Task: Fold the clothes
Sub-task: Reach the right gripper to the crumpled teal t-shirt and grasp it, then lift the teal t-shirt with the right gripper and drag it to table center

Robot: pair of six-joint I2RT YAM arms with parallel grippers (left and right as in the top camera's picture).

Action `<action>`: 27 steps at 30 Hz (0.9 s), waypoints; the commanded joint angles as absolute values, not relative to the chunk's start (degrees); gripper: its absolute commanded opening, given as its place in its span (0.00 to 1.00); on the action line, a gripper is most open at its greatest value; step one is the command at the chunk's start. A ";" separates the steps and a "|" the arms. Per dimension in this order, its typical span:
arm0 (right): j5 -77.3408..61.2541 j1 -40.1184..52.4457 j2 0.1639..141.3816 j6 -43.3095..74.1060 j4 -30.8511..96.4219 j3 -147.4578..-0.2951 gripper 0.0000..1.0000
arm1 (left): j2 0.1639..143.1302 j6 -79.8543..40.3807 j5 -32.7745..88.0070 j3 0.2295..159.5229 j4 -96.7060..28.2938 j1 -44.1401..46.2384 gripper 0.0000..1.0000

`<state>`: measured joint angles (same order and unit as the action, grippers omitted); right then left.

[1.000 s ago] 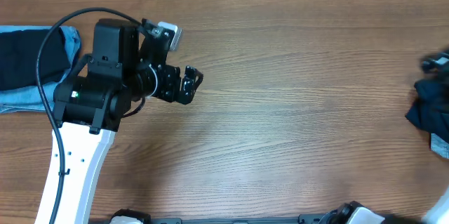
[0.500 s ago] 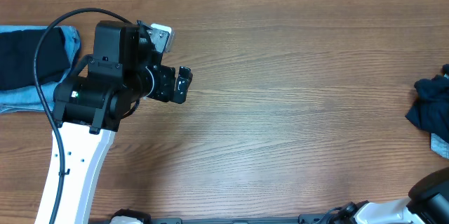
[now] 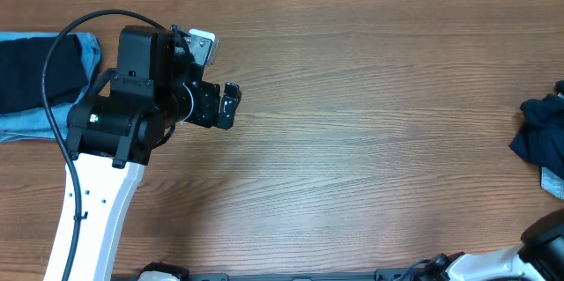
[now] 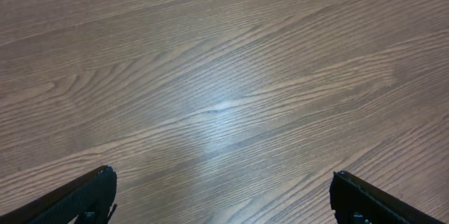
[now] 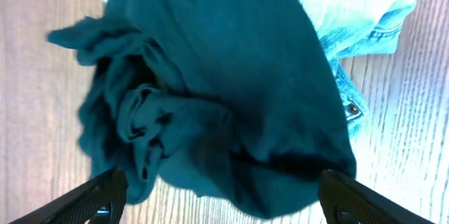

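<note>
The left end effector (image 3: pixel 231 105) turned and drew back leftward; the right arm (image 3: pixel 546 235) moved down toward the crumpled dark navy cloth pile (image 3: pixel 538 136).

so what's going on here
Two robot arms are on a folding job at a wooden table. A stack of navy and light blue pieces lies at the left edge. The left end effector hangs open over bare wood, holding nothing. At the right edge a crumpled navy shirt lies partly on light blue denim, and the right end effector is open above it, not gripping it.
</note>
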<state>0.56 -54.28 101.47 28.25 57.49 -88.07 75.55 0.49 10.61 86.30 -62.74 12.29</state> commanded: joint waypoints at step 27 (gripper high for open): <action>-0.34 -53.69 106.85 26.79 51.29 -82.94 0.43 | 74.91 1.74 10.07 87.42 -62.63 12.36 1.00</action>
<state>-0.03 -53.89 106.59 26.96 51.62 -83.31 75.55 0.49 10.61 86.30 -62.78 12.29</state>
